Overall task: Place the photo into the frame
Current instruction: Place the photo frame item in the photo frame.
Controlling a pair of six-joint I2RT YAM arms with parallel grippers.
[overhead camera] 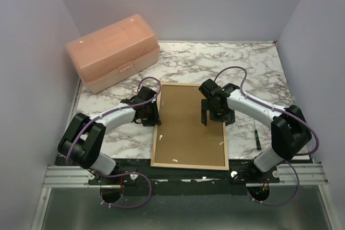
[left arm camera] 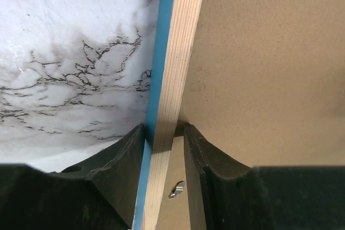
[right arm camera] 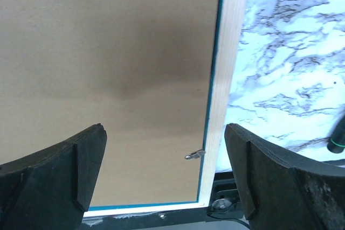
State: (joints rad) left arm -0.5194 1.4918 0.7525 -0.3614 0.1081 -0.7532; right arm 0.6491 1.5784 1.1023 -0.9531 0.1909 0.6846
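One frame [overhead camera: 190,126] lying wood-side up mid-table, backing board [overhead camera: 188,122] inside; left gripper [left arm camera: 164,144] pinching its left rail; right gripper [right arm camera: 161,171] gaping wide, holding nothing; one pink box [overhead camera: 113,51], one screwdriver [overhead camera: 256,136] lying nearby

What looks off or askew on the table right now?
The frame lies wood side up with the brown backing board still in it, and no photo is in view. It sits slightly skewed, its near rail at the table's front edge. A screwdriver lies loose to its right. Nothing looks spilled or damaged.
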